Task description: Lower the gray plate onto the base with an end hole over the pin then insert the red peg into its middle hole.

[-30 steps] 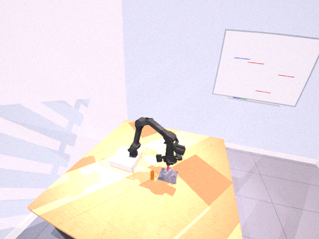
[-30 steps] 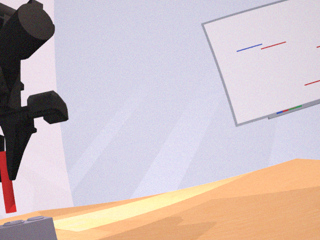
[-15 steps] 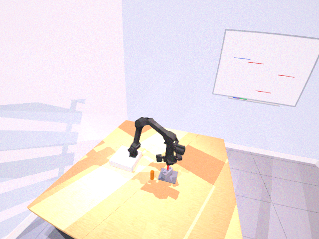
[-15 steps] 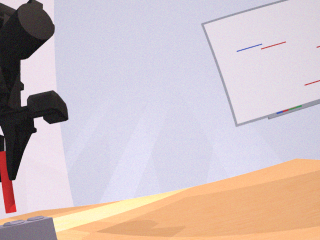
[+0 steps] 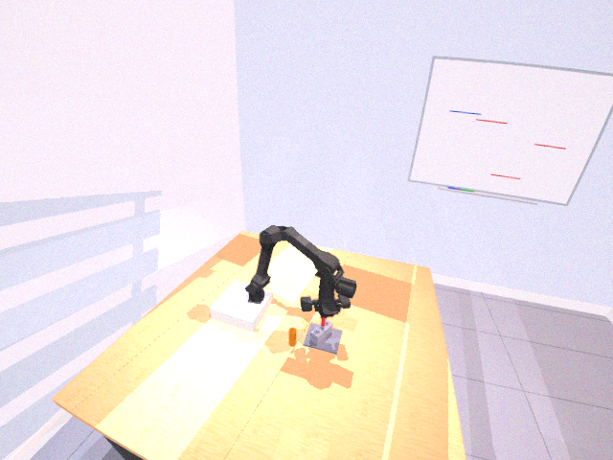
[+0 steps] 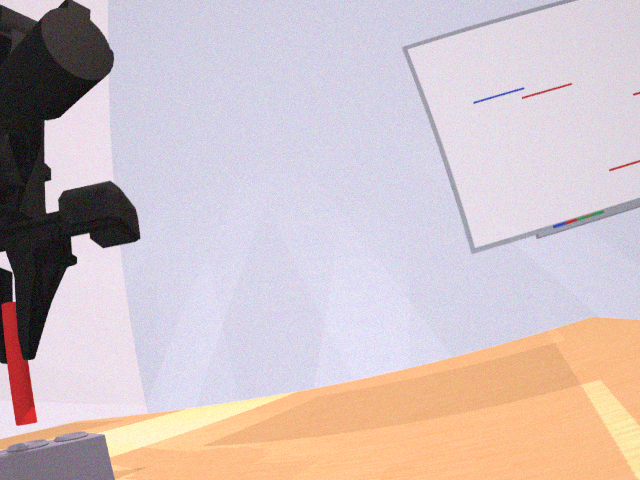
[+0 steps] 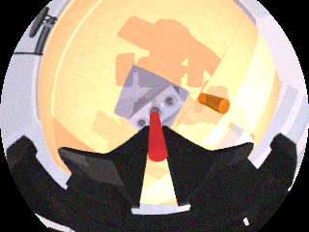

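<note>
Gray plate [image 7: 150,96] lies on the base (seating unclear). Gripper [image 7: 156,149] clamps red peg [image 7: 156,135] above it; insertion and release remain.

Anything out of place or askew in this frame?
Little stands out. The gripper holds the red peg slightly tilted above the gray plate, not yet inserted. An orange cylinder stands alone on the table beside the plate, with no evident role in the task.
</note>
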Tool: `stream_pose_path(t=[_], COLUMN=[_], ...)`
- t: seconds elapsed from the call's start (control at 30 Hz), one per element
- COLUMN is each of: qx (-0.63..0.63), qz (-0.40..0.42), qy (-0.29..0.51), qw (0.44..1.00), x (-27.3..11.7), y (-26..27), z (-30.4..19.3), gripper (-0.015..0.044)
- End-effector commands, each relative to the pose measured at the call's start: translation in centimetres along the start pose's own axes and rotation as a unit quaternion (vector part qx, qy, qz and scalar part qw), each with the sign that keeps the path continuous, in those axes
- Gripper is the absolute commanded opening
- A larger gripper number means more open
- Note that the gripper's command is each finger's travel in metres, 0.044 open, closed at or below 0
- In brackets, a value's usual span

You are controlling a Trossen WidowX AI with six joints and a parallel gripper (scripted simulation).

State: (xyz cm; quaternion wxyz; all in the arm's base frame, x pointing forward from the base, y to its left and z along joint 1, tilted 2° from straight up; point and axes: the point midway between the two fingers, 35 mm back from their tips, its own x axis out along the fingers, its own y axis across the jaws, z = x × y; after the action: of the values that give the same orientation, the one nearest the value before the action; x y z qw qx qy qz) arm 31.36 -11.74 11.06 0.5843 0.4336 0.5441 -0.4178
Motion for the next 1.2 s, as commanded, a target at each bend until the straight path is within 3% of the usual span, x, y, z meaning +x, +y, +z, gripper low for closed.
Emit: stream_pose_path(t=[0.0, 1.17], qx=[0.003, 0.001], qz=[-0.001, 0.0], qy=[0.0, 0.0], qw=[1.0, 1.0], x=[0.0, 1.6], y=[0.0, -0.1], z=[0.0, 0.0], gripper=[0.0, 0.0])
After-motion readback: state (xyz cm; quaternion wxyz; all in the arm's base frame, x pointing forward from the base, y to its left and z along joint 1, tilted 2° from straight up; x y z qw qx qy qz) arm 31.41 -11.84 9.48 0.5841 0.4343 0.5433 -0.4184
